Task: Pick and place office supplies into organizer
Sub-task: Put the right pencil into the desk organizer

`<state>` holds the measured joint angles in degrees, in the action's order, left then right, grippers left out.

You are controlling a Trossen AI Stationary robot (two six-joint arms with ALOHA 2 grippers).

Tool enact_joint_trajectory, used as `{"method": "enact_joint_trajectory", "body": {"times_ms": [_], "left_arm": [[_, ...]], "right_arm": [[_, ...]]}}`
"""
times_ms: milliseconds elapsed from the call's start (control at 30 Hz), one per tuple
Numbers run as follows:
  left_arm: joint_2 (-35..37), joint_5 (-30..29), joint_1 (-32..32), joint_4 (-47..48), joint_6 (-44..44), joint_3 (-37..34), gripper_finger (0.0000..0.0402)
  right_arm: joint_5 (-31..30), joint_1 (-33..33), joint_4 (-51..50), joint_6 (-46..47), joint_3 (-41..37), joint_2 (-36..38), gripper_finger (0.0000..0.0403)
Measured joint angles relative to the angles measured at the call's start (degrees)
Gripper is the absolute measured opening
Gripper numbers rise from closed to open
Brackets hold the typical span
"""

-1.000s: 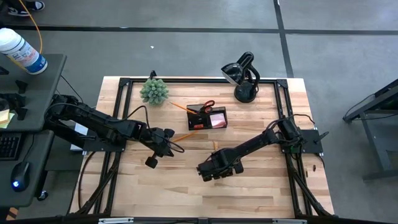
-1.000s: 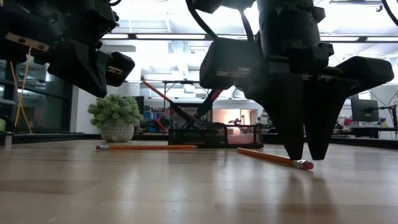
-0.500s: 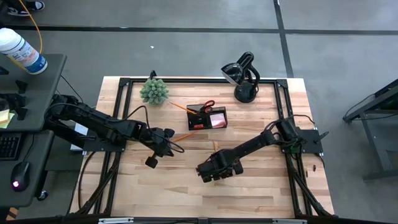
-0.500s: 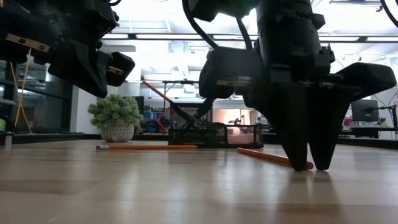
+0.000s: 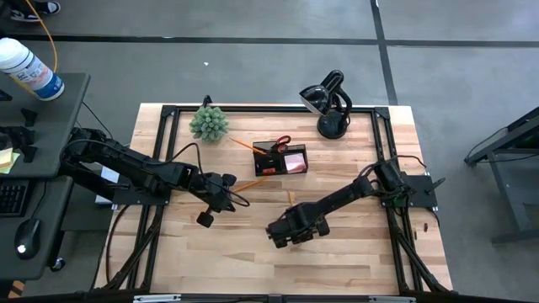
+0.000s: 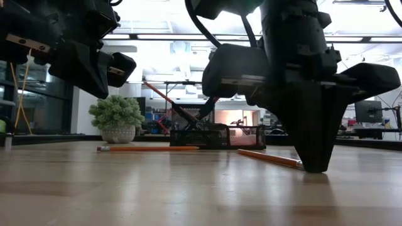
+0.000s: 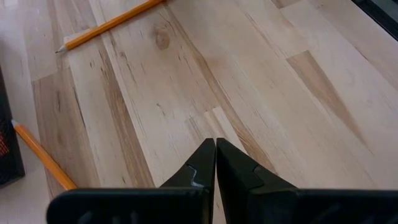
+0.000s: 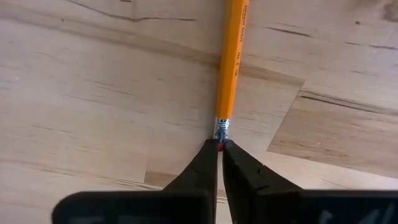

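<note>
Pencils lay on the wooden table. One pencil was near the middle, and the right gripper stood right down on the wood there, its jaws closed right next to the pink eraser end of that pencil. In the low view, that pencil lay flat, with its far end pointing toward the organizer. Small dark print ran along the pencil's side, too small to read.

A second pencil lay just in front of the organizer, on its left side. The black organizer sat toward the back of the table, with red-handled scissors and a pink sticky-note pad in it.

The left gripper hung above bare wood left of the middle, jaws squeezed shut on nothing.

A green spiky plant stood at the back left and a black desk lamp at the back right. The front half of the table was open wood, with black rails along the edges.
</note>
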<state>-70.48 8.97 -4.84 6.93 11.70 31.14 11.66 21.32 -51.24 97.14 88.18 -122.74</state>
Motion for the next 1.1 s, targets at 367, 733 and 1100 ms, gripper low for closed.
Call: {"method": "enact_joint_trajectory", "body": {"times_ms": [367,733,1100], "left_arm": [[0.0,0.0,0.0,0.0,0.0,0.0,0.0005],[0.0,-0.7,0.0,0.0,0.0,0.0,0.0005],[0.0,-1.4,0.0,-0.3,0.9,0.0,0.0005]], "right_arm": [[-2.0,0.2,-0.1,-0.1,0.0,0.0,0.0004],[-4.2,2.0,-2.4,-0.5,2.6,1.1,0.0001],[-9.3,2.9,-8.9,-3.0,10.9,1.2,0.0000]]}}
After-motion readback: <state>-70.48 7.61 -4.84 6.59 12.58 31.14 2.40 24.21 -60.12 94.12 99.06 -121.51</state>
